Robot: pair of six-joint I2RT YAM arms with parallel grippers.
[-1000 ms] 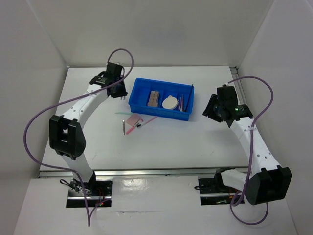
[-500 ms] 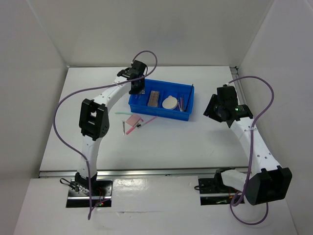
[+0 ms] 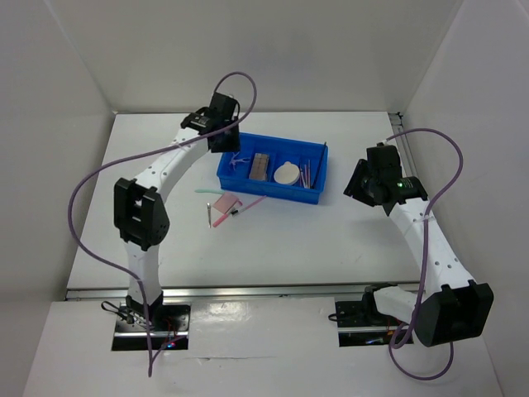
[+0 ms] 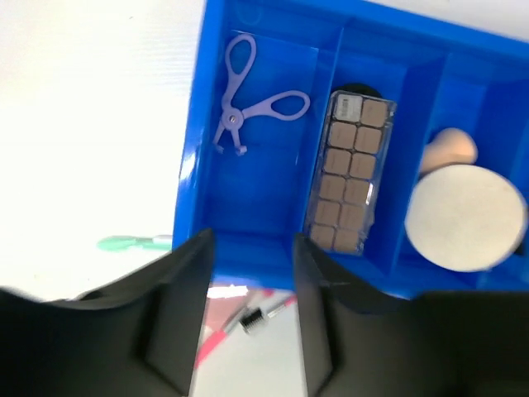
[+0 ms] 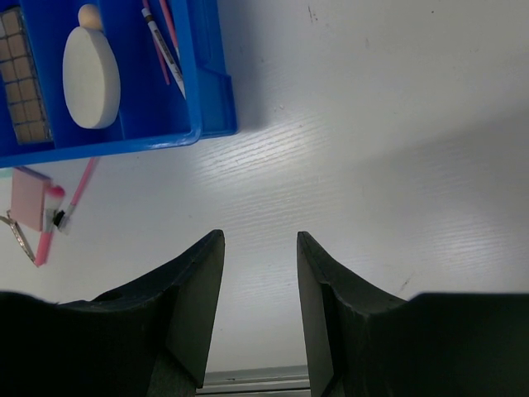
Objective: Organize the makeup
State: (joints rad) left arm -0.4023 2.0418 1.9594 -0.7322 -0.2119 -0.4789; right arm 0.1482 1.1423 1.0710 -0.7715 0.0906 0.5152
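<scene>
The blue tray [image 3: 273, 193] holds a lilac scissor-shaped tool [image 4: 248, 95], the brown-pink palette [image 4: 349, 172], a black compact [image 4: 357, 88] mostly hidden under it, the cream round puff [image 4: 463, 217], a peach sponge [image 4: 450, 149] and thin sticks [image 3: 307, 174]. On the table in front lie the pink pad [image 3: 225, 203], a pink stick [image 3: 240, 211], a green stick [image 3: 207, 191] and a dark stick [image 3: 206, 213]. My left gripper [image 3: 221, 141] is open and empty above the tray's left end. My right gripper [image 3: 359, 186] is open and empty, right of the tray.
White walls enclose the table on three sides. The right wrist view shows the tray's right wall [image 5: 211, 74], the puff [image 5: 91, 78], the pink pad [image 5: 31, 198] and bare table under the fingers. Purple cables loop over both arms.
My left arm swung right over the tray, then drew back a little. The lilac tool now lies in the tray's left compartment. The right arm has not moved.
</scene>
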